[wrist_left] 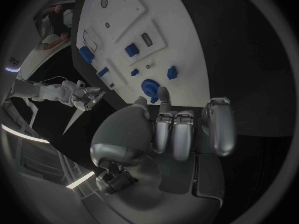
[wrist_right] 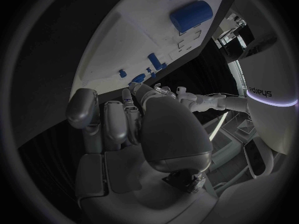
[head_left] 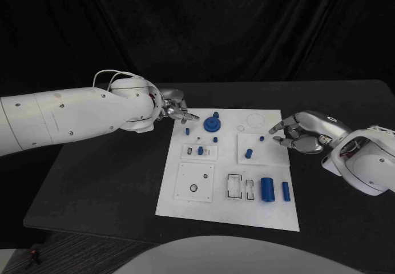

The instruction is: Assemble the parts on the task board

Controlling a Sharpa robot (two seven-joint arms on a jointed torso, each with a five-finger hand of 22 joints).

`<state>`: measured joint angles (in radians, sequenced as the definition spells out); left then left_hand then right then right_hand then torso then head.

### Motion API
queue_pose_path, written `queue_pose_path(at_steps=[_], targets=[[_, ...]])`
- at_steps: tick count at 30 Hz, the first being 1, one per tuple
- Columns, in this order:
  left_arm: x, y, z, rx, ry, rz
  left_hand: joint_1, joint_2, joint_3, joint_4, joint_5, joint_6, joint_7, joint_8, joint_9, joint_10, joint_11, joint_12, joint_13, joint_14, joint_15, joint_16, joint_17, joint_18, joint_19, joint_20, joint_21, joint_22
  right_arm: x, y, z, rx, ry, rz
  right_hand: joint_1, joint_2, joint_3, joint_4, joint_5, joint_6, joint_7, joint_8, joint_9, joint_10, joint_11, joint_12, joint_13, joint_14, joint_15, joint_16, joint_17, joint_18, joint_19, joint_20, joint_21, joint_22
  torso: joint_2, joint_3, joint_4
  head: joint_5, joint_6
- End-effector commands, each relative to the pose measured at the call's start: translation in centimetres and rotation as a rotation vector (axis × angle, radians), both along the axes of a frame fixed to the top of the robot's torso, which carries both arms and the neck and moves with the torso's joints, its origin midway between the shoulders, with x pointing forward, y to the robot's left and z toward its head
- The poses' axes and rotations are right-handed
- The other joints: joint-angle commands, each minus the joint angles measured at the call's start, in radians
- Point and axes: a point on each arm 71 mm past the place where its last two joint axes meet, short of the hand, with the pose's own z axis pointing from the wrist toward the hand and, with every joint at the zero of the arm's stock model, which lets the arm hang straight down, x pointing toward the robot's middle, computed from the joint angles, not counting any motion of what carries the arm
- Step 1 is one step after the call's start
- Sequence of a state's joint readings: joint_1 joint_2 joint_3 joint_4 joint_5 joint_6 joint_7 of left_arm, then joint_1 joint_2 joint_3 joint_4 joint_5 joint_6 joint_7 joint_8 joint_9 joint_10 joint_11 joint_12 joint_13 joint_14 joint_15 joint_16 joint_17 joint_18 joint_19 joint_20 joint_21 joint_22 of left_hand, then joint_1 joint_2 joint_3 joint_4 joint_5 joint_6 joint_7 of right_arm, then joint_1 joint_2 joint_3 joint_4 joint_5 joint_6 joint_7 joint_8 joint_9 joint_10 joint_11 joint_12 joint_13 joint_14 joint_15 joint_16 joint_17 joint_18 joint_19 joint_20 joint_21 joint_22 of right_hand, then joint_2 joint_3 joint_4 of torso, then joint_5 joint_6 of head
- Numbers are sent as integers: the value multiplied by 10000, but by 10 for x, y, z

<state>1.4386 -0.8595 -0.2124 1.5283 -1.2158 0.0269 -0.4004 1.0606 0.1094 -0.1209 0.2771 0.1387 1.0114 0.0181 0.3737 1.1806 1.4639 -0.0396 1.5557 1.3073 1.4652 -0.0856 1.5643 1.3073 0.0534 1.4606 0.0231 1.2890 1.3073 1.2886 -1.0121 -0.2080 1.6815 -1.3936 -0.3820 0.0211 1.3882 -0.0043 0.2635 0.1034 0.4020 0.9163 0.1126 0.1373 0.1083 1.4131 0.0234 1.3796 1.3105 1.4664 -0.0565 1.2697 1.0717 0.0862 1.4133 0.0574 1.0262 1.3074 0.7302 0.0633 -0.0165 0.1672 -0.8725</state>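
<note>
Since neither hand holds anything yet, the step in hand looks like the first pick. Near edge of the task board: large blue cylinder and a slimmer blue rod lying side by side, next to two empty rectangular slots. Mid-board: two small pegs on the right raised pad, one on the left pad. Far end: blue gear-like part, plus about three tiny blue pieces near it. Count: roughly nine blue parts, one board; the tiny ones are hard to tell apart.

Right hand is over the board's right edge, fingers curled in, empty. Left hand hovers at the far left corner, fingers loosely curled with one extended toward the gear, empty.

Advice: spread fingers before descending, come straight down on the gear, pinch its hub, not the teeth.
</note>
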Motion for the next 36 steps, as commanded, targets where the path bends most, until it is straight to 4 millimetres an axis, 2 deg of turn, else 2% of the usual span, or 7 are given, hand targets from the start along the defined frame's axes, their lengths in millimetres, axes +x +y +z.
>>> queue_pose_path(at_steps=[1,7,8,13,23,28,36], targets=[[4,3,-1,295,458,-97,108,23,9,-43,42,-9,5,59,12,945,-66,-8,2494,1033,-71,36,2581,69,39,-22,-20,1840,0,-1,-1,-60,92,-114,-83,31,76,-2,61,20,51,-53,-14,-52,-24,-26,-171,130,51,-41,0,159,-60,-16,-66,1248,13,-8,-1,-18,-1],[12,5,-3,441,652,13,282,40,41,-61,142,-82,14,63,66,946,-59,-7,2496,1033,-64,35,2579,66,36,-19,-15,1843,0,0,-2,-75,119,-88,-91,31,83,-3,61,20,51,-54,-15,-53,-25,-29,-176,128,50,-49,-13,160,-61,-16,-73,1247,42,10,18,-18,-1],[13,6,-4,455,677,26,282,40,41,-61,142,-82,14,63,66,946,-59,-7,2496,1033,-64,35,2579,66,36,-19,-15,1843,0,0,-2,-76,122,-81,-91,31,83,-3,61,20,51,-54,-15,-53,-25,-29,-176,128,50,-49,-13,160,-61,-16,-73,1247,51,12,2,2,-1],[19,6,-6,501,767,101,321,48,50,-61,187,-99,16,61,77,945,-57,-7,2495,1033,-63,35,2579,68,30,-18,-25,1840,0,1,-2,-80,135,-65,-91,31,83,-3,61,20,51,-54,-15,-53,-25,-29,-176,128,50,-49,-13,160,-61,-16,-73,1247,81,-19,22,-12,-1],[21,2,-11,466,1028,59,332,71,35,4,231,-171,40,-15,41,939,-42,-15,2489,1029,-55,31,2571,71,21,-14,-43,1836,0,1,-2,-86,146,-56,-91,31,83,-3,61,20,51,-54,-15,-53,-25,-29,-176,128,50,-49,-13,160,-61,-16,-73,1247,123,-52,24,35,-1],[21,1,-14,491,1213,56,305,76,11,49,208,-172,48,-52,9,932,-34,-24,2482,1023,-50,24,2558,73,14,-10,-57,1832,0,1,-2,-84,145,-42,-91,31,83,-3,61,20,51,-54,-15,-53,-25,-29,-176,128,50,-49,-13,160,-61,-16,-73,1247,106,-45,28,26,-1],[20,3,-20,533,1401,123,270,103,-36,95,179,-38,46,-178,-133,930,-29,-26,2480,1022,-39,23,2555,72,12,0,-53,1834,0,1,-2,-76,130,-56,-98,37,103,-9,66,21,49,-57,-16,-57,-27,-36,-184,126,49,-60,-25,161,-63,-16,-82,1244,69,-12,17,13,-1]])
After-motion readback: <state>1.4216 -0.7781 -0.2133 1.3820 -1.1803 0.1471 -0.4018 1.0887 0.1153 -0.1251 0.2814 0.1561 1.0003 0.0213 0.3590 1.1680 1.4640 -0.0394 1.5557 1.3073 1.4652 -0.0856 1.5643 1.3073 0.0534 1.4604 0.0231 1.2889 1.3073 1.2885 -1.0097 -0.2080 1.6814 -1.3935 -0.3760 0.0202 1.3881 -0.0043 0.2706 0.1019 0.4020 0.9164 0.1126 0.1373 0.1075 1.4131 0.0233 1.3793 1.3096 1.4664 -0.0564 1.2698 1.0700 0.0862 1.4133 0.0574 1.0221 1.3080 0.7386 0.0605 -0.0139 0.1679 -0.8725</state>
